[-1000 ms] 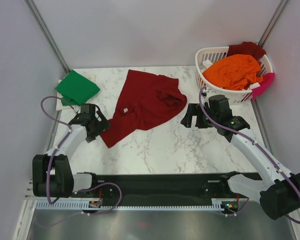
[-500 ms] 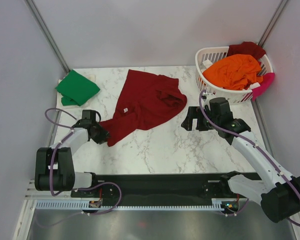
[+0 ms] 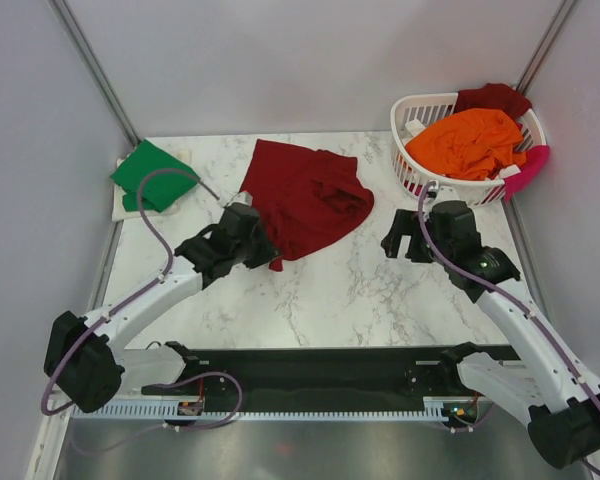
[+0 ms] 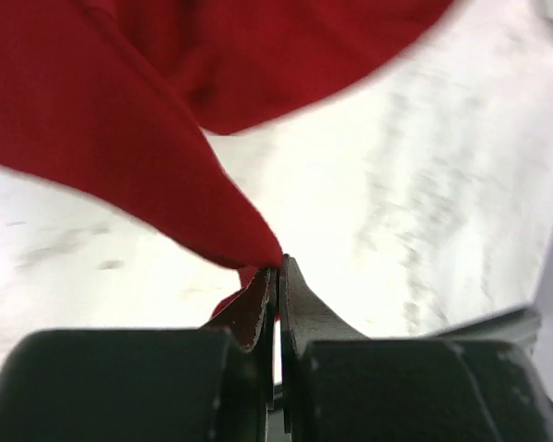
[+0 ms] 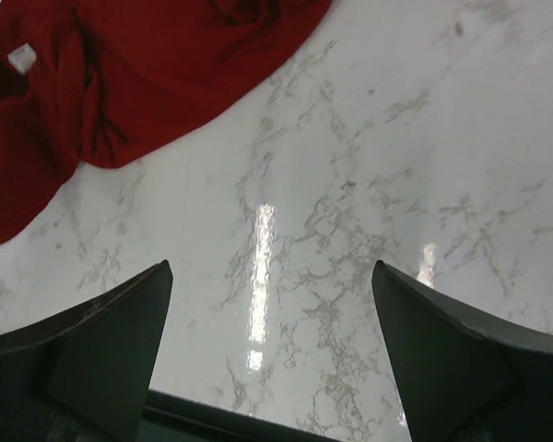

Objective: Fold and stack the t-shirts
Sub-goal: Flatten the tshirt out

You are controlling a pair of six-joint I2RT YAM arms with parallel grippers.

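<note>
Pinching a corner of the dark red t-shirt (image 3: 310,195) in the left gripper (image 4: 278,269), likely to spread it flat. Holding the right gripper (image 5: 272,272) wide apart, empty, nearby.

White slotted basket (image 3: 405,165) (far right corner) stands on the marble table (image 3: 360,290).

Dark red t-shirt (image 4: 120,120): blurred, cropped in left wrist view; near corner hidden under left hand (image 3: 262,253) from above. Pink t-shirt (image 3: 526,172) hanging over laundry basket's right rim.
</note>
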